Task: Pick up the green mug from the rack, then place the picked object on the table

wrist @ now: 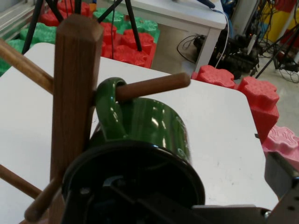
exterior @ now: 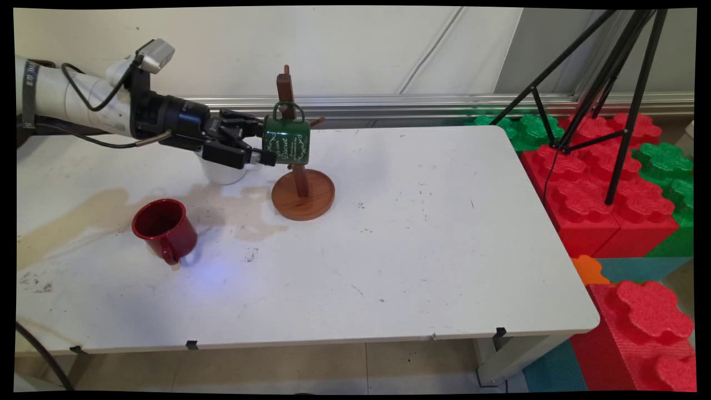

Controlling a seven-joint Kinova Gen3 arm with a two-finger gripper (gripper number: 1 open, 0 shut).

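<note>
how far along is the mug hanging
Looks done: the green mug's handle is looped over a peg of the wooden rack. In hand: the gripper is right at the mug's rim; it is open, not gripping. Left: the red mug and a white cup stand on the table.

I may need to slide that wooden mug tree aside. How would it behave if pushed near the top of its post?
The mug tree would probably tip rather than slide: its post is tall over a small round base. The green mug hanging by its handle on a peg adds weight high up and to one side. Wood on the smooth table should slide easily if pushed at the base.
</note>
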